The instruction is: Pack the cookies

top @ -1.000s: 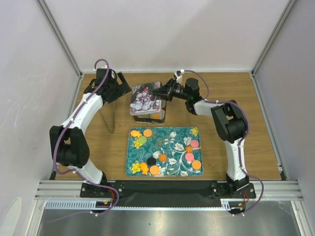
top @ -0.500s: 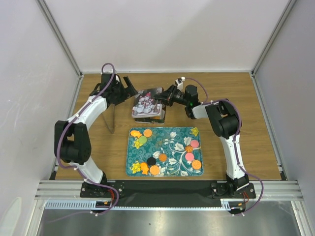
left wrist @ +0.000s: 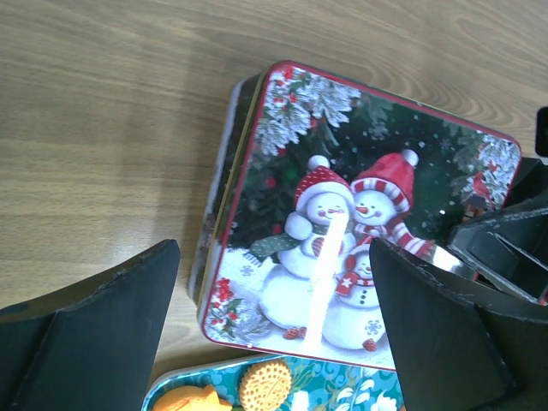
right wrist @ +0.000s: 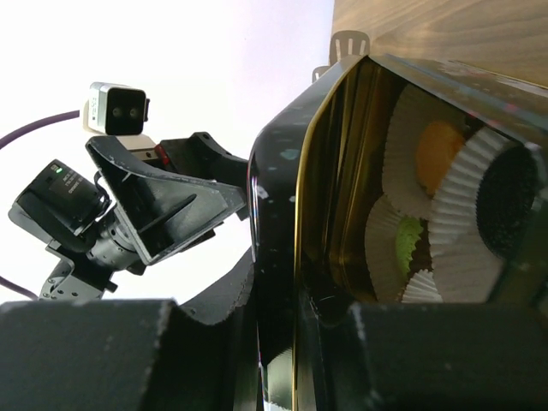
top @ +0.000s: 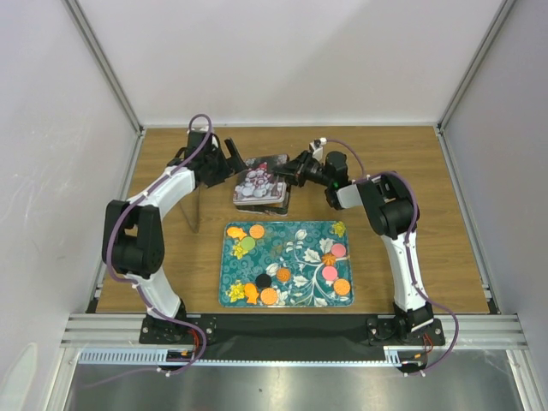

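Observation:
A tin [top: 272, 205] stands behind the tray, and its snowman lid [top: 259, 181] lies tilted over it. My right gripper [top: 288, 173] is shut on the lid's right edge [right wrist: 278, 257]. The right wrist view looks under the lid at white paper cups holding an orange cookie [right wrist: 441, 154], a green one [right wrist: 402, 244] and a black one [right wrist: 505, 193]. My left gripper [top: 235, 161] is open and empty, just left of the lid [left wrist: 368, 214], with its fingers [left wrist: 94, 334] spread. Several orange, pink, black and green cookies [top: 257, 231] lie on the teal floral tray [top: 300, 257].
A pair of metal tongs lies on the table, back left of the tray, under my left arm. The wooden table [top: 428, 171] is walled by white panels at the back and on both sides. The tray's corner with an orange cookie [left wrist: 264, 385] shows below the lid.
My left gripper has moved slightly right, staying by the lid's left edge. The lid, still held by my right gripper, has shifted slightly right and down over the tin.

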